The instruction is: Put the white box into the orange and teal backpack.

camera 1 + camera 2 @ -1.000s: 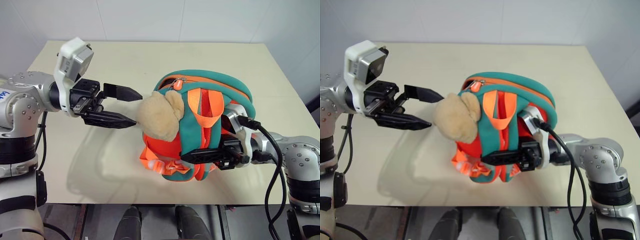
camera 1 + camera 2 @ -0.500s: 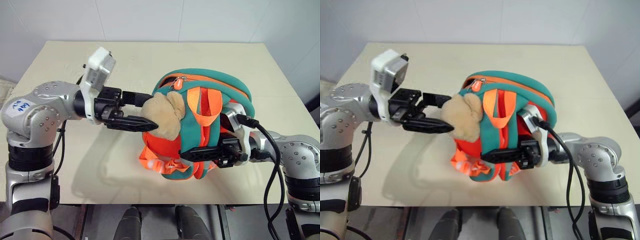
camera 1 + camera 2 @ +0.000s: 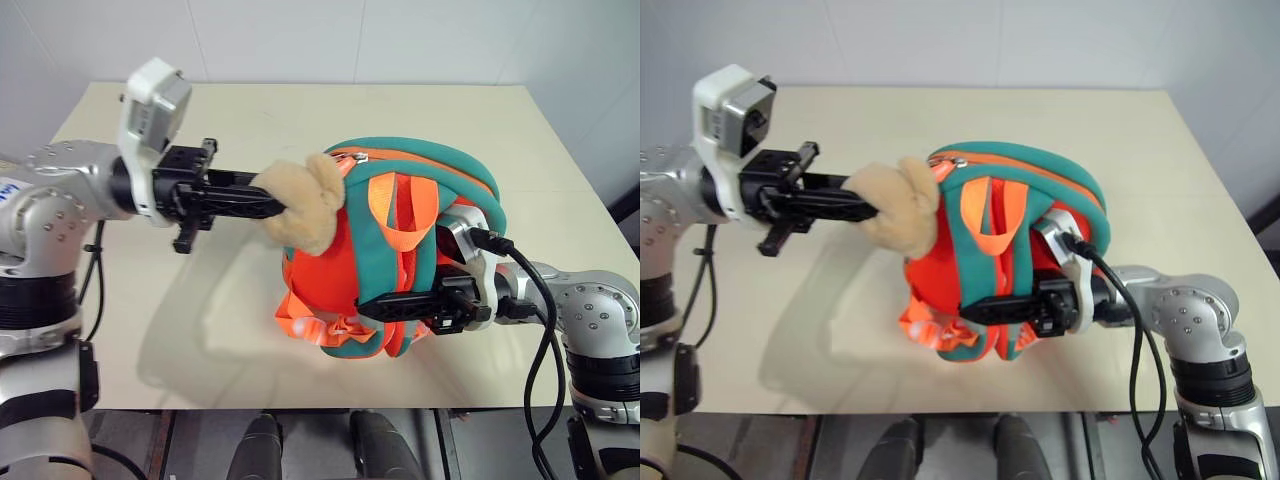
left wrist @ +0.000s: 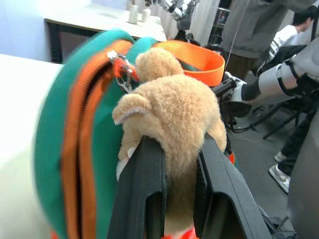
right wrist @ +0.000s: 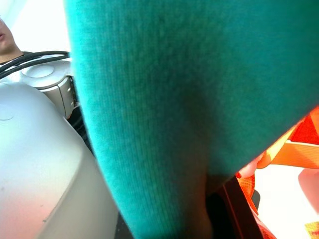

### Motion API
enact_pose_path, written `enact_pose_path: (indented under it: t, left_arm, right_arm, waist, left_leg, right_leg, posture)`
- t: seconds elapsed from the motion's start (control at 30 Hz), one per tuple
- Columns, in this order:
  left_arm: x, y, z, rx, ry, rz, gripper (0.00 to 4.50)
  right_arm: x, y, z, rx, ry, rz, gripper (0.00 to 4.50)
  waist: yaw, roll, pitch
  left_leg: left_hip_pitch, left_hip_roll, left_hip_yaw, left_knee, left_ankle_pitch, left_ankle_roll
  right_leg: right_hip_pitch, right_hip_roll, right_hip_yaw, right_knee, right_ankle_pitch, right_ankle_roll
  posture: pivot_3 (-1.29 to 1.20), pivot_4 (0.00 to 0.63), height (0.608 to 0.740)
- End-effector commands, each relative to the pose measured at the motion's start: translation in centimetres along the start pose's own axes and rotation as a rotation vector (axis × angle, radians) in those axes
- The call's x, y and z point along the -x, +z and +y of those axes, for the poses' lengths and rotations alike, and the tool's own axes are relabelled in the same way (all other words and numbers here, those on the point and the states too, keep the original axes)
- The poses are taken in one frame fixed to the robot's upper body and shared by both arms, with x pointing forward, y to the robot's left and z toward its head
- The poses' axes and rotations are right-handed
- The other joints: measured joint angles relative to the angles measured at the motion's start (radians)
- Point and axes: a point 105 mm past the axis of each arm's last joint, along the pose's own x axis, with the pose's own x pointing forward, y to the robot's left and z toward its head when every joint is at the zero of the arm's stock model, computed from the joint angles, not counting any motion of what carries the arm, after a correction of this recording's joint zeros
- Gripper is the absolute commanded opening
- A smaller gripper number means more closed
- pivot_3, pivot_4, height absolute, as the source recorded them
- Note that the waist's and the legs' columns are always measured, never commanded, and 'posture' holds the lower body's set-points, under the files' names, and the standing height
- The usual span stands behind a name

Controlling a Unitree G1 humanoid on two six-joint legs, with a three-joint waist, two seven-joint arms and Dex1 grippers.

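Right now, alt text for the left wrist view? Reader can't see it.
The left gripper is clamped on the beige plush piece of the orange and teal backpack, one black finger on each side. The zipper pull hangs beside the plush, and the zipper looks partly open.

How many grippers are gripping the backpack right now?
2. The left gripper is clamped on the beige plush piece on the backpack; the right gripper is shut on its teal strap lower down.
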Motion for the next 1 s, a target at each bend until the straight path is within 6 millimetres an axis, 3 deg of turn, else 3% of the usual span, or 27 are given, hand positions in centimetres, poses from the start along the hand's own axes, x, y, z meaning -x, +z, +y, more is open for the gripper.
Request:
enact_pose_path:
  t: [0.03, 0.1, 0.2, 0.3, 0.5, 0.57, 0.7, 0.8, 1.0]
  left_arm:
    - [3.6, -0.4, 1.7, 0.077, 0.115, -0.011, 0.30]
    - [4.7, -2.1, 2.8, 0.139, 0.163, -0.012, 0.30]
    - [4.7, -6.9, 3.8, 0.276, 0.192, 0.022, 0.30]
    - [4.0, -10.5, 4.1, 0.353, 0.188, 0.049, 0.30]
    - [1.0, -14.7, 3.5, 0.410, 0.126, 0.059, 0.30]
    - [0.4, -14.8, 2.9, 0.387, 0.092, 0.037, 0.30]
    - [0.4, -12.2, 3.2, 0.247, 0.125, -0.043, 0.30]
    - [0.5, -10.0, 3.3, 0.135, 0.181, -0.071, 0.30]
    - [1.2, -9.0, 1.2, 0.133, 0.181, -0.040, 2.27]
  right_arm:
    - [-0.2, 0.2, 0.8, 0.042, 0.017, -0.016, 0.01]
    - [-0.2, 0.2, 0.8, 0.044, 0.013, -0.022, 0.01]
    - [-0.1, 0.1, 0.8, 0.050, -0.005, -0.038, 0.01]
    - [-0.2, 0.0, 1.0, 0.052, -0.013, -0.050, 0.01]
    - [-0.1, 0.1, 0.9, 0.066, -0.055, -0.072, 0.01]
    - [0.1, 0.2, 0.5, 0.098, -0.105, -0.072, 0.01]
    - [0.6, 0.8, -0.2, 0.227, -0.222, -0.054, 0.01]
    - [1.3, 1.8, 0.0, 0.340, -0.281, -0.087, 0.97]
    - [4.1, 2.8, 0.8, 0.489, -0.459, -0.063, 3.00]
  waist:
    - [-0.003, 0.000, 0.000]
    - [-0.006, 0.000, 0.000]
    - [-0.009, 0.000, 0.000]
    - [-0.009, 0.000, 0.000]
    - [0.005, 0.000, 0.000]
    - [0.010, 0.000, 0.000]
    - [0.018, 0.000, 0.000]
    - [0.017, 0.000, 0.000]
    - [0.013, 0.000, 0.000]
  left_leg:
    - [0.000, 0.000, 0.000, 0.000, 0.000, 0.000]
    - [0.001, 0.000, 0.000, 0.000, 0.000, 0.000]
    - [0.001, 0.000, 0.000, 0.000, 0.000, 0.000]
    - [0.000, 0.000, 0.000, 0.000, 0.000, 0.000]
    - [0.000, 0.000, 0.000, 0.000, 0.000, 0.000]
    - [0.001, 0.000, 0.000, 0.000, 0.000, 0.000]
    - [0.000, 0.000, -0.001, 0.000, 0.000, 0.000]
    - [-0.001, -0.001, -0.001, 0.000, 0.000, 0.000]
    - [0.000, -0.001, 0.000, -0.001, 0.000, 0.000]
  right_leg:
    - [0.000, 0.000, 0.000, 0.000, 0.000, 0.000]
    - [0.000, 0.000, 0.000, 0.000, 0.000, 0.000]
    - [0.000, 0.000, 0.000, 0.000, 0.000, -0.001]
    - [0.000, 0.000, 0.000, 0.000, 0.000, -0.001]
    - [0.000, -0.001, 0.000, 0.000, 0.000, -0.001]
    - [0.001, -0.001, 0.000, 0.000, 0.000, -0.001]
    - [0.000, -0.001, -0.001, 0.000, 0.000, -0.001]
    - [0.001, -0.002, -0.001, -0.001, 0.000, 0.000]
    - [0.001, -0.002, -0.001, -0.002, 0.000, 0.000]
  posture:
    - [0.00, 0.150, 0.740]
    - [0.00, 0.150, 0.740]
    - [0.00, 0.150, 0.740]
    - [0.00, 0.150, 0.740]
    - [0.00, 0.150, 0.740]
    - [0.00, 0.150, 0.740]
    - [0.00, 0.150, 0.740]
    - [0.00, 0.150, 0.740]
    - [0.00, 0.150, 0.740]
